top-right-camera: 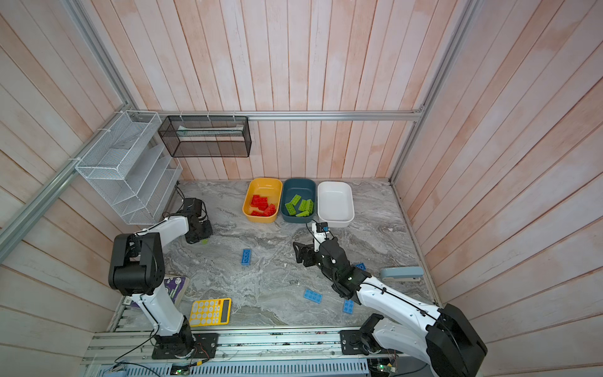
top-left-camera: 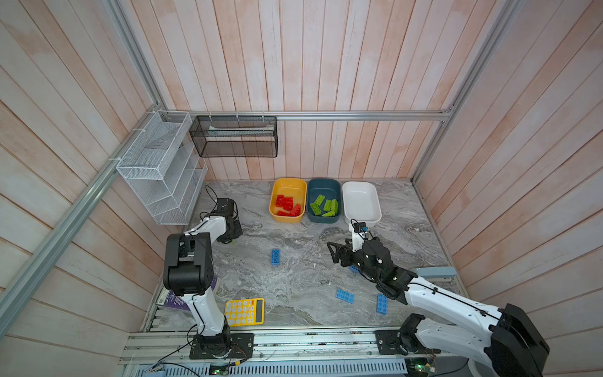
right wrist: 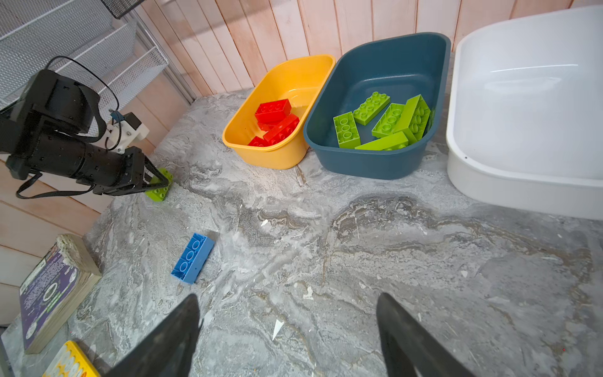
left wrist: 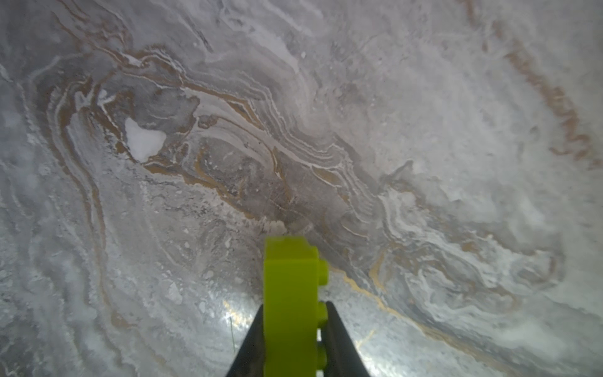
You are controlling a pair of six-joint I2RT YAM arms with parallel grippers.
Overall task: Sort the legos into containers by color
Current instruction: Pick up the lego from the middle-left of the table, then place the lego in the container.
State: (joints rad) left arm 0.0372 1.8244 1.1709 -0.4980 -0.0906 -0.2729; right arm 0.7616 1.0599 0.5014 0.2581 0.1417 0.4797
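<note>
Legos first! In both top views the red ones (top-left-camera: 287, 206) sit in the yellow tub (top-left-camera: 273, 191) and the lime ones (top-left-camera: 324, 206) in the dark teal tub (top-left-camera: 309, 191). The white tub (top-left-camera: 360, 196) holds nothing, and blue bricks (top-left-camera: 275, 257) lie loose on the surface (top-left-camera: 293, 284). The left pincer (top-left-camera: 229, 240) is down low, well apart from the tubs, with a speck of lime brick (top-right-camera: 204, 241) at its tip. The right pincer (top-left-camera: 332, 253) hangs spread and holds nothing.

Left wrist view: jaws pinching that lime brick on edge, studs to one side, and much of it sticks out past the tips.

Right wrist view: same clamp seen from across, with the brick right down at the surface. The right fingers are wide apart over bare marble.

Now the carry. I'd lift straight up first and keep the squeeze firm, because that overhang could let the brick pivot. Then pass above the yellow tub's rim and release low inside the dark teal tub, among its own colour.
</note>
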